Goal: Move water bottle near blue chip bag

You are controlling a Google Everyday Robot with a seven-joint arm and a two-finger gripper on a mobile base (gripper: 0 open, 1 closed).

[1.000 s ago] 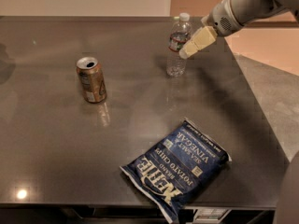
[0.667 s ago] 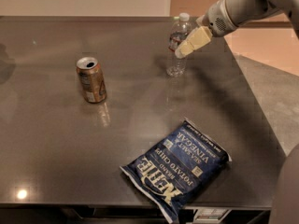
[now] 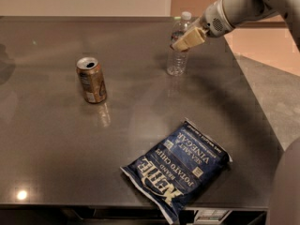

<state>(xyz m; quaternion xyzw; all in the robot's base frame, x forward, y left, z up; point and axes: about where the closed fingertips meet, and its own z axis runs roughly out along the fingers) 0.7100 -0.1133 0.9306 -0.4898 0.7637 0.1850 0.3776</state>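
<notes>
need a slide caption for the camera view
Tool at the upper half of the upright bottle on the far side of the table; can further left, chip bag flat near the front edge.

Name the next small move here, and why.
Probably take firm hold of the water bottle before any lift. The gripper is at its upper part, by the label, while the bottle stands upright on the far side of the table, well apart from the blue chip bag lying flat near the front edge.
</notes>
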